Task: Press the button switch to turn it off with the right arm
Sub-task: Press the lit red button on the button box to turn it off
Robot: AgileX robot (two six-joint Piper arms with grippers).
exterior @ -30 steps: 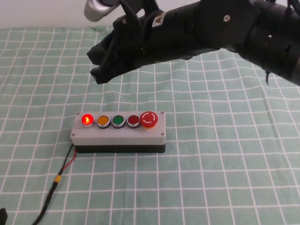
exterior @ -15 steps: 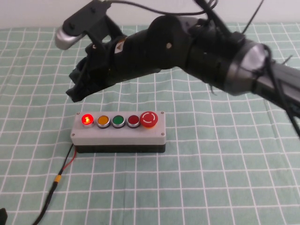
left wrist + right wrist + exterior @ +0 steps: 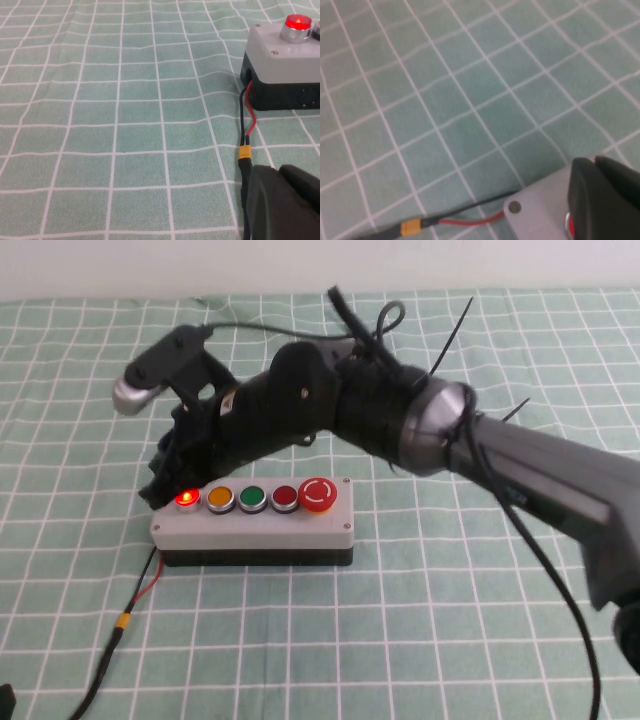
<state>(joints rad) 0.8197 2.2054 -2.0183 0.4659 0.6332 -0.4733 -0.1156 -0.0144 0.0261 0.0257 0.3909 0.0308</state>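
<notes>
**While the red button glows, our right fingers sit at its edge**

Seen from the high view, our right gripper [image 3: 168, 485] is down at one end of the button switch box [image 3: 255, 528]. Its fingers are drawn together and the tips are just beside the lit red button [image 3: 186, 499]. The orange button [image 3: 219, 498], green button [image 3: 251, 498], dark red button [image 3: 285, 498] and mushroom button [image 3: 318, 494] run away from the fingertips along the lid. From there we cannot tell whether the tips touch the lit cap.

Our right wrist view adds what the arm hides: the closed fingers lie over the grey lid, with a red gleam right at the fingertip and a corner screw [image 3: 513, 205] just beside it.

The left wrist view gives us the left gripper [image 3: 285, 202], fingers pressed together, low over the green checked cloth [image 3: 125, 125] and apart from the box. A black-and-red cable [image 3: 246, 117] with a yellow connector [image 3: 244, 153] runs from just beside those fingers to the box
</notes>
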